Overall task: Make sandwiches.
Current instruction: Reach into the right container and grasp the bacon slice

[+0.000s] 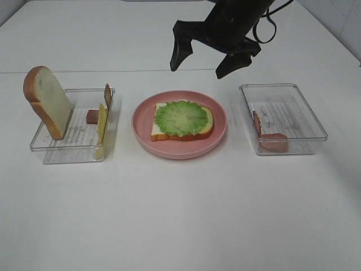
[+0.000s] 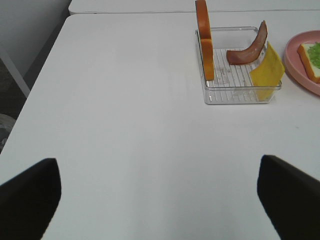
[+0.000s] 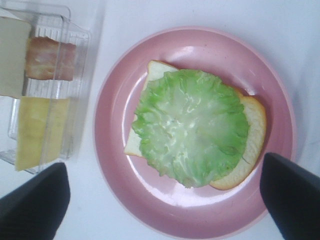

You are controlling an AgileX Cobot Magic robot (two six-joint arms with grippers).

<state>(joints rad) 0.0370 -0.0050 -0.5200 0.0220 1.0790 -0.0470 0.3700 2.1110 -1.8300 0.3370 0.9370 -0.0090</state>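
- One left pincer (image 2: 160, 200) shows only in its own wrist view. Its two dark fingers (image 2: 30, 200) stand wide apart over bare white table (image 2: 125, 125), with nothing between them.
- One clear plastic tray (image 1: 67, 155) sits at the left of the table and holds three things.
- One white bread slice (image 1: 48, 100) stands on edge at the tray's left end. Its long axis runs upward and tilts left, with the rounded tan-brown crust on top.
- One reddish-brown meat strip (image 2: 247, 50) curves from the tray floor up against the right wall.
- One thin yellow cheese square (image 1: 101, 125) leans on the same wall, just beside the strip.
- One pink round plate (image 1: 144, 132) lies in the middle and carries the sandwich so far, a two-layer stack.
- One bread slice (image 1: 161, 131) lies flat with its long axis left to right and its rounded crust end pointing right.
- One ruffled green lettuce leaf (image 1: 180, 117) is spread flat on top and covers most of the slice.
- One right pincer (image 1: 198, 70) hangs above the far rim of the plate, spread wide and empty.
- One more clear tray (image 1: 307, 107) sits at the right and holds what look like two pieces of meat.
- One piece (image 1: 257, 123) leans on the tray's left wall; the other (image 1: 273, 142) lies at the near left corner.
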